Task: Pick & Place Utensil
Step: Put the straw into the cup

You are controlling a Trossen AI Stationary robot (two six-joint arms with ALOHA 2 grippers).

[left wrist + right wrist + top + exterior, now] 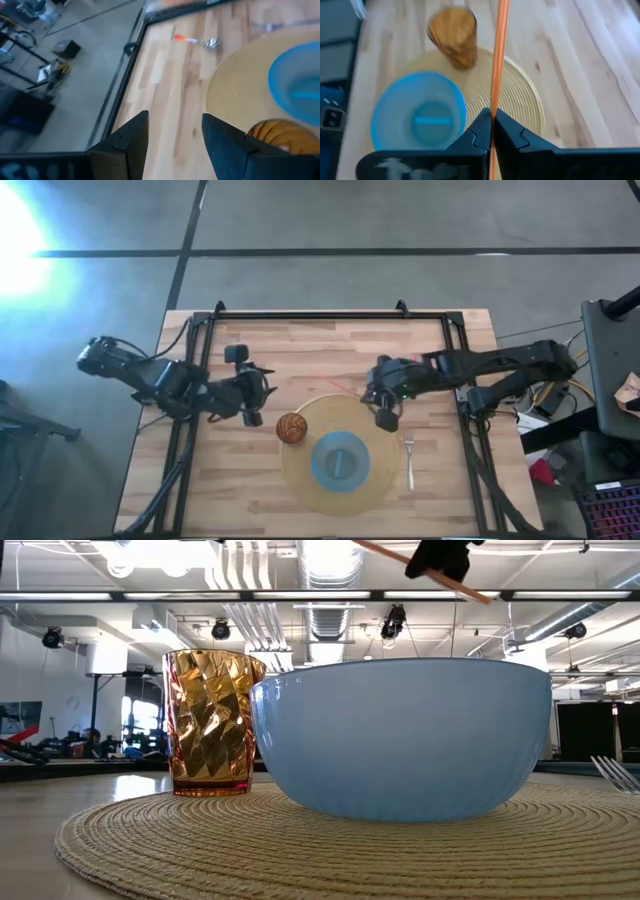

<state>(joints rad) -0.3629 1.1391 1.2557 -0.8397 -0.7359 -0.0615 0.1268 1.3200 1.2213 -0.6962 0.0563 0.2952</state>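
High view: the wooden table [250, 480] carries a round woven placemat [300, 480] near its front centre. On the placemat stand 1 blue bowl [341, 462] and 1 amber tumbler [291, 428], the tumbler at the placemat's left edge, just beside the bowl. A fork [409, 460] lies on the bare wood just right of the placemat, apart from it.

The right gripper [385, 418] hangs above the placemat's upper right edge. In the right wrist view its 2 fingers [479, 131] are clenched on a thin orange-handled utensil [497, 65], which passes straight up between them and extends out past the placemat's back edge, over bare wood. In the low view the same handle [425, 572] appears tilted, raised well above the bowl's rim, with the dark gripper holding it at the picture's top edge. The working end of the utensil cannot be made out in these views, so its type stays uncertain; it may be a spoon.

The left gripper [252, 398] waits over the bare wood just left of the tumbler. In the left wrist view its 2 fingers [132, 137] stand apart with nothing between them, released. That view also shows the tumbler [272, 135] close ahead, the bowl [295, 82] beyond it, and, farther across the table, another orange-handled utensil [192, 40] with a pale metal end.
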